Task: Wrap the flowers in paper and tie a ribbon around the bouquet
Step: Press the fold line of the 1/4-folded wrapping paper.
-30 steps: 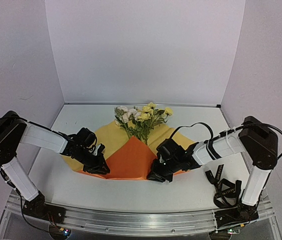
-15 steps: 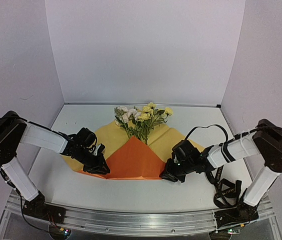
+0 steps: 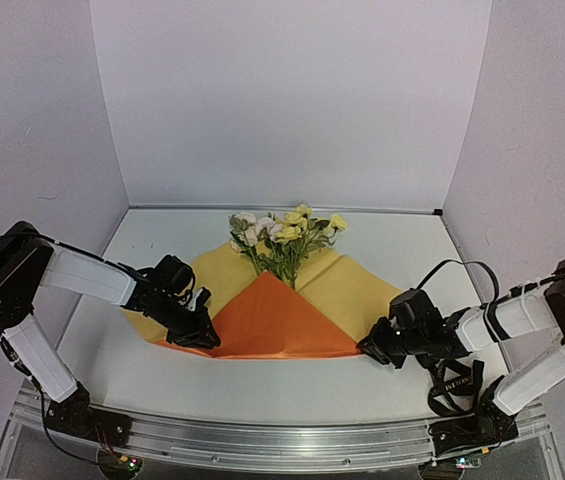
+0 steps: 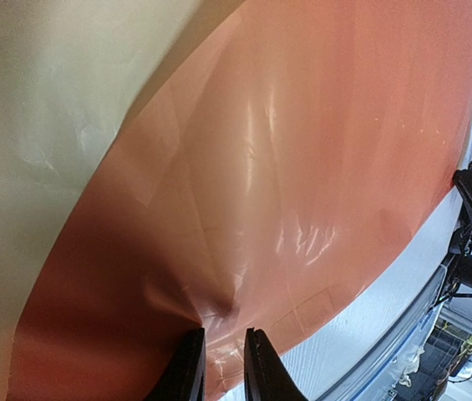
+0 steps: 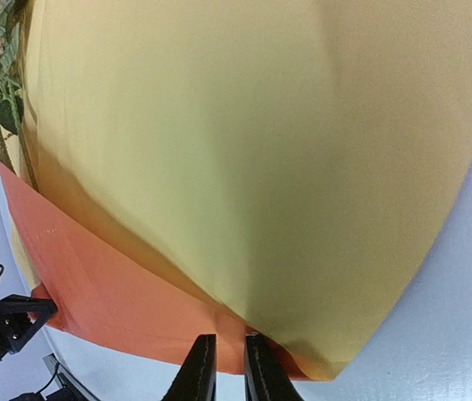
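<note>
- The paper (image 3: 347, 290) is one thin sheet lying on the table (image 3: 262, 385) with its yellow face up. Its near part is folded back over itself and shows a bright orange triangle with the apex pointing to 12 o'clock. The orange face is glossy and carries fine creases.
- The flowers (image 3: 282, 235) are pale yellow and cream-pink blooms with green leaves. They lie at the 12 o'clock end of the sheet. The thin stems run toward 6 o'clock and disappear at the triangle's apex.
- My left pincer (image 3: 200, 337) is clenched on the paper at the 8 o'clock corner of the fold. In the left wrist view the orange sheet puckers into creases at the narrowly parted tips.
- My right pincer (image 3: 370, 350) is grasping the paper at the 4 o'clock corner of the fold. In the right wrist view the orange edge passes between the tips, with the yellow face beyond.
- The ribbon (image 3: 452, 385) is black with white lettering. It lies bunched on the table at 4 o'clock, by the base of my right arm and well apart from the flowers.
</note>
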Controlling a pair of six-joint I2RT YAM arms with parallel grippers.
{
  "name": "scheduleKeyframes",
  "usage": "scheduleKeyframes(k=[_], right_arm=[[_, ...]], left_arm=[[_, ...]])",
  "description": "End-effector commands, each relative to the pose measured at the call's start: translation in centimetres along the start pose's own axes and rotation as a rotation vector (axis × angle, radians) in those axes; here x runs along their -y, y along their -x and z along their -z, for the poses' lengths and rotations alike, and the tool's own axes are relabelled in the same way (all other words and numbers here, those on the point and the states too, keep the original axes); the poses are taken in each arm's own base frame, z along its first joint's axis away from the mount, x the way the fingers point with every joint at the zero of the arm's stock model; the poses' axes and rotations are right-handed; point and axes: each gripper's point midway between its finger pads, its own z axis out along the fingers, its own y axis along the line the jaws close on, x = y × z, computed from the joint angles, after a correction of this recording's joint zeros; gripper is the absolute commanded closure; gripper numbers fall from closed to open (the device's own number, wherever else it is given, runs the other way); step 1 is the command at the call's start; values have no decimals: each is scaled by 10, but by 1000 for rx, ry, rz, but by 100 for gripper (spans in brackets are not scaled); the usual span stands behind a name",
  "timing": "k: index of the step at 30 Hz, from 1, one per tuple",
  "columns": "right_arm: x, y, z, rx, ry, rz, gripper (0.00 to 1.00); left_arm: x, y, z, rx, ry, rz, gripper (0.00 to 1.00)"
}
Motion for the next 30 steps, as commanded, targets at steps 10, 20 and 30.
scheduleKeyframes(k=[10, 20, 30], right_arm=[[45, -10, -5, -40, -162, 1, 86], [52, -12, -5, -44, -181, -8, 86], [64, -12, 4, -30, -226, 2, 86]], left_arm=[[28, 19, 13, 29, 107, -136, 72], [94, -6, -25, -49, 42, -292, 72], [65, -29, -46, -99, 82, -225, 74]])
